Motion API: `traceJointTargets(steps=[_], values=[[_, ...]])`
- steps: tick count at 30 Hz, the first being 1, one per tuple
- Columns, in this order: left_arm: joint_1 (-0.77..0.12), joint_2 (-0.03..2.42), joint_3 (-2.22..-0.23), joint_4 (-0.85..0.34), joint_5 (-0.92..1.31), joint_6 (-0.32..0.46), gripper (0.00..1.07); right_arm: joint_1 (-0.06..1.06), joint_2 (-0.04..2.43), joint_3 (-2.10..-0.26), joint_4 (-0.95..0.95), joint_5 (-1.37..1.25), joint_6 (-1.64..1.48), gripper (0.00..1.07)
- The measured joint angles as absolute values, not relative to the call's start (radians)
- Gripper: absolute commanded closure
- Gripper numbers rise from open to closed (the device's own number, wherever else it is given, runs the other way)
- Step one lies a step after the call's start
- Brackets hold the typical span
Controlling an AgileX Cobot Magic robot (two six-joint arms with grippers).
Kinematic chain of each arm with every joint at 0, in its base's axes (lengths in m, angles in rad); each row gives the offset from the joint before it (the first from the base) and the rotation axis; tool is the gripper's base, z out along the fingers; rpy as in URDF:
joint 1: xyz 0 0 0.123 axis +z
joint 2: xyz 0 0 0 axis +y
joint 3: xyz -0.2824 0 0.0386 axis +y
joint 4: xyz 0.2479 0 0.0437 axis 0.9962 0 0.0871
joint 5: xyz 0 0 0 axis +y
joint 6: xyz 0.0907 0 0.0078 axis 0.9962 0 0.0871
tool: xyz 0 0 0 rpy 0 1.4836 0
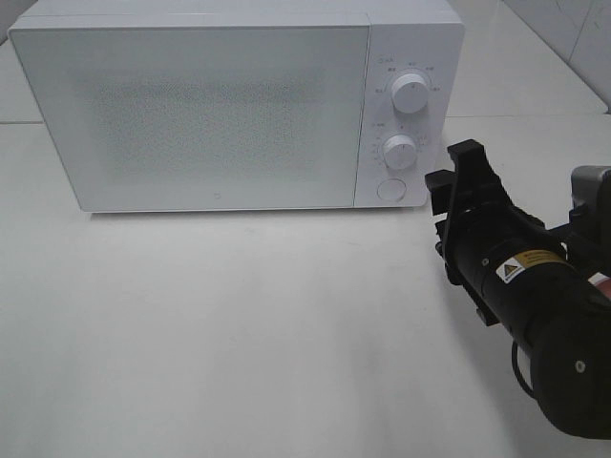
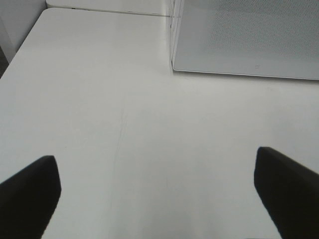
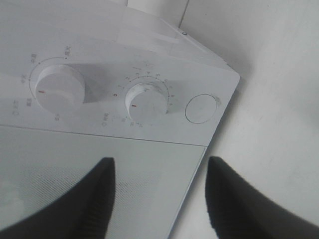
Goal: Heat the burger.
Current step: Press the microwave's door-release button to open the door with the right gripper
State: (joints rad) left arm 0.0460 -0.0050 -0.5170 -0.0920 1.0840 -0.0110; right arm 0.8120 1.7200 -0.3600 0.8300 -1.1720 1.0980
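No burger in view; likely behind shut microwave (image 1: 210, 105) door. Right gripper (image 1: 453, 172) nearer: fingers parted, empty, timer knob (image 1: 400, 152) at its 12 o'clock. Left gripper (image 2: 159, 194) spread wide, empty, over table (image 2: 124, 99).

Bright, even light bleaches the white table (image 3: 279, 124), leaving a soft shadow beside the microwave (image 3: 124, 45) beyond the blurred dark fingers (image 3: 89, 199).

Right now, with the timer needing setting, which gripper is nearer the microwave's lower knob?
Right. The right gripper hangs close to the lower knob, facing it; the left gripper is over the table, back from the microwave's opposite end.
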Motion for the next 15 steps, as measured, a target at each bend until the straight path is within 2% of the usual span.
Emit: traceJointTargets(steps=[1,2,3,4,5,6,7,8,15], values=[[0.046,-0.005,-0.517,-0.092,1.084,-0.011,0.09,0.812,1.720,-0.360,0.830,-1.172,1.174,0.75],[0.046,-0.005,-0.517,-0.092,1.084,-0.011,0.09,0.812,1.720,-0.360,0.830,-1.172,1.174,0.75],[0.046,-0.005,-0.517,-0.092,1.084,-0.011,0.09,0.812,1.720,-0.360,0.830,-1.172,1.225,0.87],[0.046,-0.005,-0.517,-0.092,1.084,-0.011,0.09,0.812,1.720,-0.360,0.830,-1.172,1.238,0.92],[0.046,-0.005,-0.517,-0.092,1.084,-0.011,0.09,0.812,1.720,-0.360,0.830,-1.172,1.238,0.92],[0.046,-0.005,-0.517,-0.092,1.084,-0.011,0.09,0.812,1.720,-0.360,0.832,-1.172,1.257,1.00],[0.046,-0.005,-0.517,-0.092,1.084,-0.011,0.09,0.812,1.720,-0.360,0.832,-1.172,1.257,1.00],[0.046,-0.005,-0.517,-0.092,1.084,-0.011,0.09,0.812,1.720,-0.360,0.845,-1.172,1.265,1.07],[0.046,-0.005,-0.517,-0.092,1.084,-0.011,0.09,0.812,1.720,-0.360,0.877,-1.147,1.291,1.07]])
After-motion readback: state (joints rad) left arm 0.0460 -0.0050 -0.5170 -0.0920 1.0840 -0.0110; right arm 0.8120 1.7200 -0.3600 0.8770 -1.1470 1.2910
